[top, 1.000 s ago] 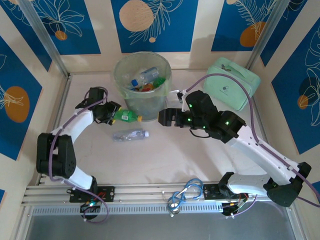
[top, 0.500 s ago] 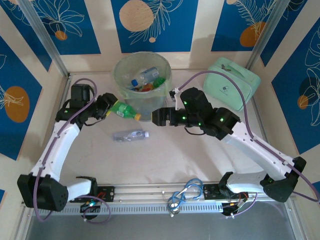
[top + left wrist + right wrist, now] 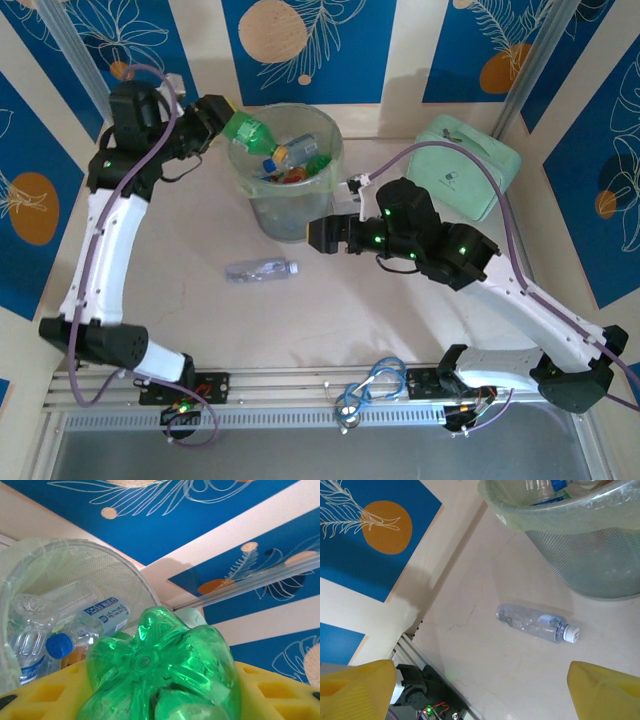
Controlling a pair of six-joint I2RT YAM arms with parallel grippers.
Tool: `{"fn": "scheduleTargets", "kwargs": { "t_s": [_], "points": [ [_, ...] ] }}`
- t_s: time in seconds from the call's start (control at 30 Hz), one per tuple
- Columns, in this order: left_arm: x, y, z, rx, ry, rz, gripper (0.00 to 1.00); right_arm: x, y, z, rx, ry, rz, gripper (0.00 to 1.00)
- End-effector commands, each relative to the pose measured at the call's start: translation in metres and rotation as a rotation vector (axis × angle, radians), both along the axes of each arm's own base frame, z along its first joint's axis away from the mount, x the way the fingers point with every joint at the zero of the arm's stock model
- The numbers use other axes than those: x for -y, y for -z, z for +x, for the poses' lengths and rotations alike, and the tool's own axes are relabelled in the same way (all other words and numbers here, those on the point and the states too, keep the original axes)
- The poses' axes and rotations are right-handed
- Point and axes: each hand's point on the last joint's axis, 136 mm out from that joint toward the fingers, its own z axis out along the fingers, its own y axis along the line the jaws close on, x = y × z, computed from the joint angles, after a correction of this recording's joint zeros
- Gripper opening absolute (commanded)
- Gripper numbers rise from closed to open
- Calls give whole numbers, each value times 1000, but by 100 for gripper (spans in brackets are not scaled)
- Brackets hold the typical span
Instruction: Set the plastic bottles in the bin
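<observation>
Bin [image 3: 292,215]: tall, round, translucent pale-green, upright at far centre of table [image 3: 400,310]. Part full w/ clear blue-label bottles [image 3: 295,152] plus green/red bits. Green bottle [image 3: 248,131]: off the table, tilted over bin's far-left rim, base facing away from bin. Clear bottle [image 3: 260,270]: crushed, lying flat near-left of bin, not touching, white cap to the right.

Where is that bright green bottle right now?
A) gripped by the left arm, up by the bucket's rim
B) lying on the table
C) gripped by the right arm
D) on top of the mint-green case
A: the left jaws are clamped on the green bottle, lifted at the rim of the bin, while the right jaws stand open with nothing between them.
</observation>
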Motion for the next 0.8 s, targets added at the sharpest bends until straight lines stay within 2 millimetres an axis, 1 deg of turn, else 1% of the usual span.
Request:
{"fn": "scheduleTargets", "kwargs": {
  "t_s": [0.0, 0.1, 0.2, 0.33, 0.5, 0.6, 0.67, 0.77],
  "points": [
    [11, 7, 21, -22, -22, -11, 51, 6, 3, -4, 2, 22, -7, 89],
    [24, 16, 37, -44, -24, 17, 51, 7, 7, -6, -5, 24, -19, 89],
    [32, 21, 54, -53, -38, 52, 50, 9, 7, -5, -2, 36, -22, 89],
    [35, 28, 77, -87, -61, 94, 47, 14, 6, -5, 3, 54, -26, 89],
    [60, 44, 82, -114, -20, 121, 48, 23, 9, -7, 3, 79, -30, 89],
    [66, 57, 85, -124, -31, 178, 54, 29, 8, -7, 5, 91, -30, 89],
    [70, 68, 88, -138, -24, 205, 61, 32, 8, -8, 6, 96, -31, 89],
    [81, 76, 85, -145, 10, 250, 77, 36, 7, -8, 9, 103, -26, 89]
  ]
}}
